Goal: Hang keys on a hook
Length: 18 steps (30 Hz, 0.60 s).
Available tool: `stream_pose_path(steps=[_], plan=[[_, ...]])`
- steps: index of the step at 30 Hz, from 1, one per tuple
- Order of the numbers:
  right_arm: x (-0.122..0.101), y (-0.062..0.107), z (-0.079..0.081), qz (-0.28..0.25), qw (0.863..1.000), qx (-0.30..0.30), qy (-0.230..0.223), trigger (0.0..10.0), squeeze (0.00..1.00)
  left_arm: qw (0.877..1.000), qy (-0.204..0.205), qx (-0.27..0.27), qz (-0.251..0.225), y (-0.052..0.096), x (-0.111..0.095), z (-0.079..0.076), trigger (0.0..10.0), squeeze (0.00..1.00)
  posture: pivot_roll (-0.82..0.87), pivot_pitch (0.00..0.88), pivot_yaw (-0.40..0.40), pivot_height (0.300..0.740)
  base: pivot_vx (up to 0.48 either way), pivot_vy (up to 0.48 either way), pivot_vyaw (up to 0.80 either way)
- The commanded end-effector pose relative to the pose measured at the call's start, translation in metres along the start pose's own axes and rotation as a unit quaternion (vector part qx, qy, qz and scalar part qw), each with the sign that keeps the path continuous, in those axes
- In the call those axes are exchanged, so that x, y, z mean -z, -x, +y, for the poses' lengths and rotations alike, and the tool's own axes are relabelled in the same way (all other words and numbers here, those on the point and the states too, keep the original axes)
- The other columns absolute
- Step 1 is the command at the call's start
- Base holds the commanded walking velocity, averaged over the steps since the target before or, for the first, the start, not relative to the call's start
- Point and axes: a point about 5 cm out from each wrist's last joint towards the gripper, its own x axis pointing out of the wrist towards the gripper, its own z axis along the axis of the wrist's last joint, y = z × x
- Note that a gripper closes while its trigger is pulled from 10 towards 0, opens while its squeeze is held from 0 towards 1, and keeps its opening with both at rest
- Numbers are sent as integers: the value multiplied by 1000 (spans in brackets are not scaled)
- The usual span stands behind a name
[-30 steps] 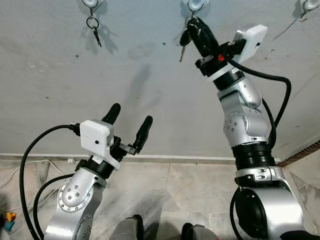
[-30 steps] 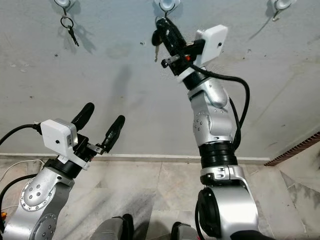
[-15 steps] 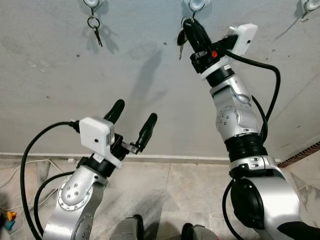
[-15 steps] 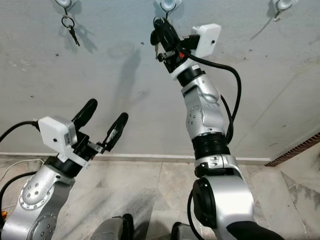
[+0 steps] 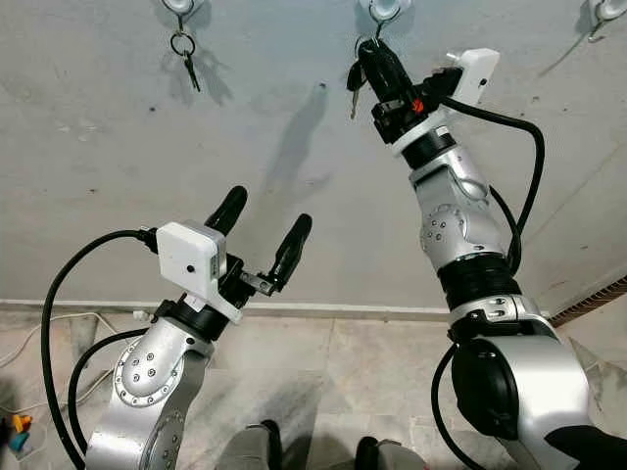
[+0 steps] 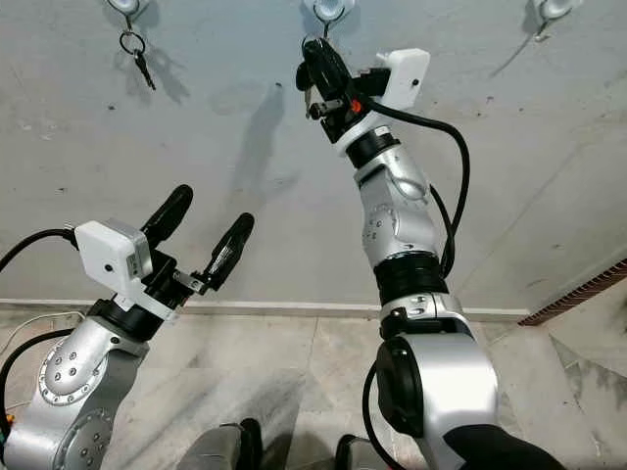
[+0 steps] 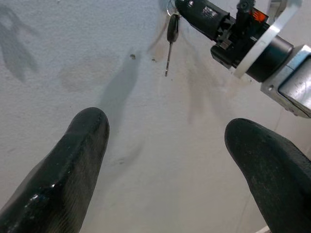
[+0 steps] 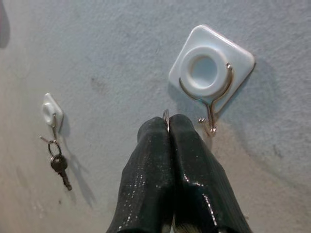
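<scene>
Three wall hooks line the grey wall, two sets of keys are in view, one key hanging from the left hook and one bunch pinched by the right hand, and two robot hands show, counting the left hand.

Even daylight, soft wall shadows, sharp focus.

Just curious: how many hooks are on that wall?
3: the left hook holding a key, the middle hook by the right gripper, the right hook. More may lie out of frame.
</scene>
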Motion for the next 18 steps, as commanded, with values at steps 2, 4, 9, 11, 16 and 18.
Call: stream_pose_path(steps=[2, 4, 9, 11, 16, 18], plan=[[-7, -6, 0, -17, 1000, -4, 3, 10000, 0, 1000, -3, 5, 0, 1, -3, -1, 10000, 0, 234, 225, 32, 740, 0, 0, 0], [-8, -7, -1, -18, 1000, -1, 3, 10000, 0, 1000, -4, 6, -1, 1, -3, -1, 10000, 0, 236, 225, 33, 740, 0, 0, 0], [-9, -8, -6, -21, 1000, 16, -2, 10000, 0, 1000, -6, 7, -1, 1, -4, 0, 10000, 0, 242, 223, 35, 740, 0, 0, 0], [-9, -8, -7, -22, 1000, 21, -3, 10000, 0, 1000, -7, 7, 0, 1, -4, 0, 10000, 0, 243, 223, 36, 740, 0, 0, 0], [-8, -5, -12, -22, 999, 36, -11, 10000, 0, 1000, -8, 6, 4, 3, -3, 0, 10000, 0, 242, 222, 34, 740, 0, 0, 0], [-7, -4, -14, -22, 999, 43, -15, 10000, 0, 1000, -8, 6, 5, 3, -2, 0, 10000, 0, 243, 223, 34, 740, 0, 0, 0]])
